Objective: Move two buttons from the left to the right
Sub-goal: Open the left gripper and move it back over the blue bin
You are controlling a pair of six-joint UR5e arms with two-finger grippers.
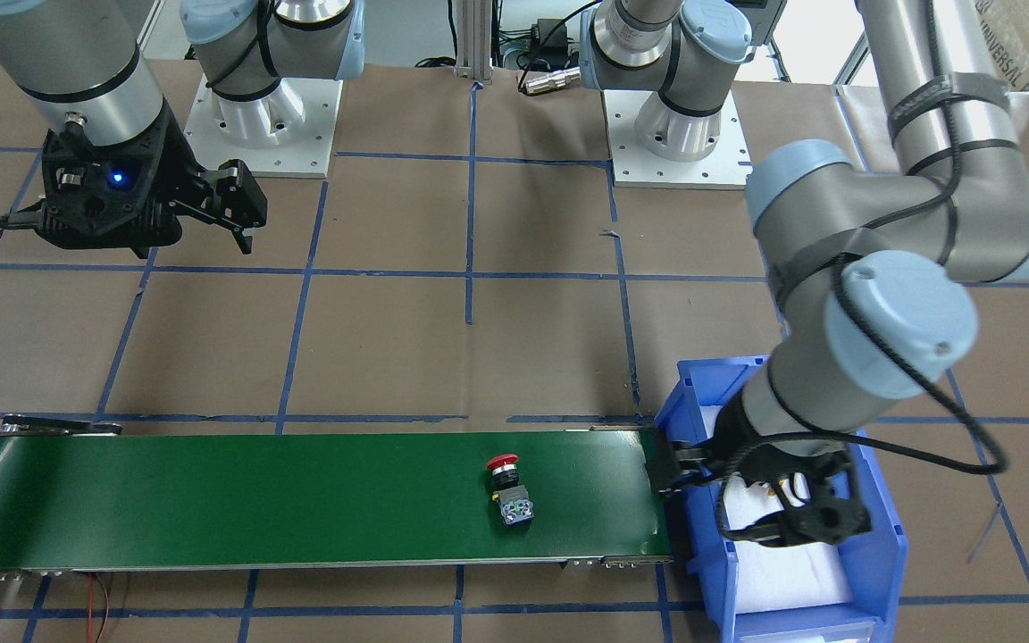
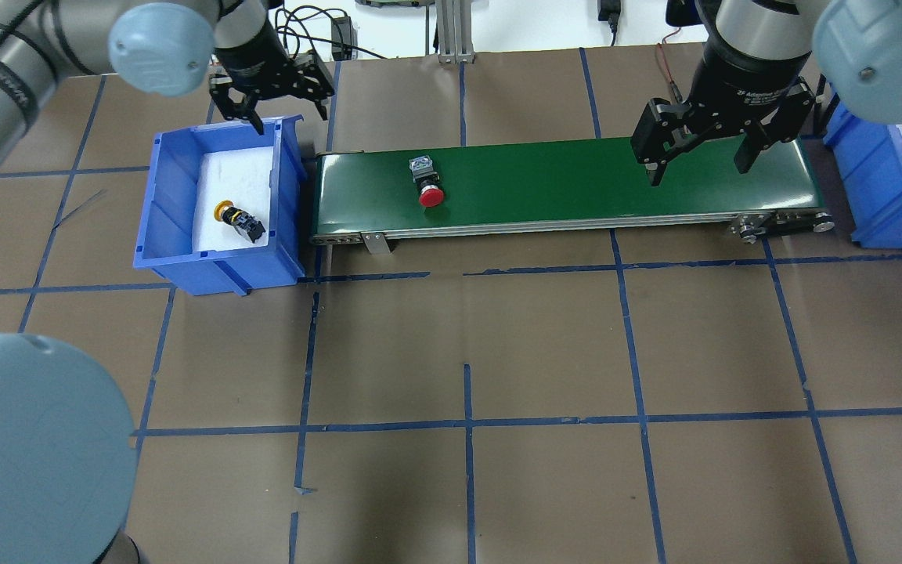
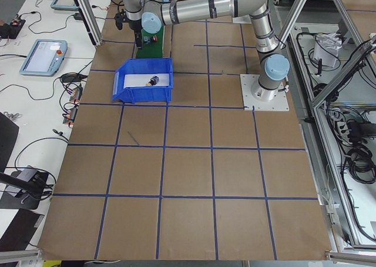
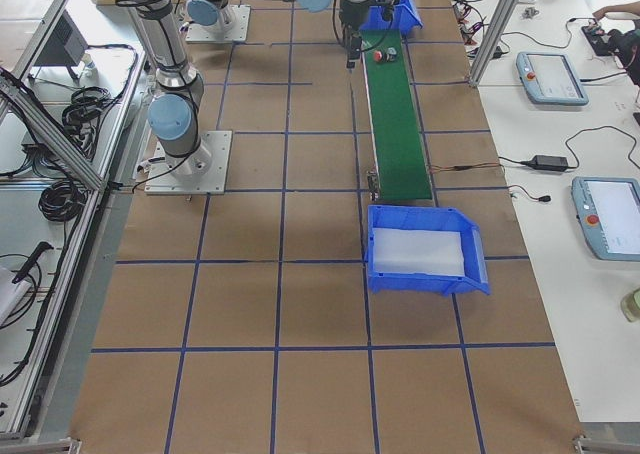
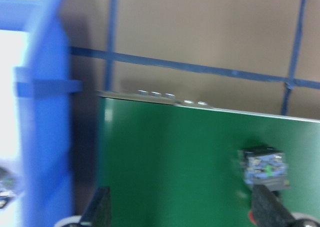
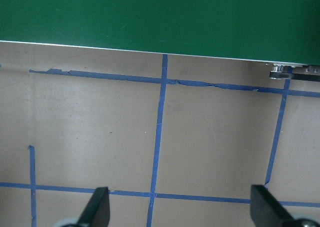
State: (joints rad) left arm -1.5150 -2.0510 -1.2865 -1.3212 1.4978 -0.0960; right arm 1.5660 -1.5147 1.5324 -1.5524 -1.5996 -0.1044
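Note:
The red button (image 2: 428, 185) lies on its side on the green conveyor belt (image 2: 561, 184), toward the belt's left end; it also shows in the front view as the red button (image 1: 508, 487) and in the left wrist view by its grey block (image 5: 264, 167). The yellow button (image 2: 238, 219) rests on white padding in the left blue bin (image 2: 220, 270). My left gripper (image 2: 271, 102) hangs open over the belt's left end, holding nothing. My right gripper (image 2: 698, 160) hangs open and empty over the table on the near side of the belt, well clear of the red button.
A second blue bin (image 2: 889, 188) with white padding stands past the belt's right end. Brown table paper with blue tape lines (image 2: 467, 423) spreads across the near side. The arm bases (image 1: 680, 134) stand at the robot's edge of the table.

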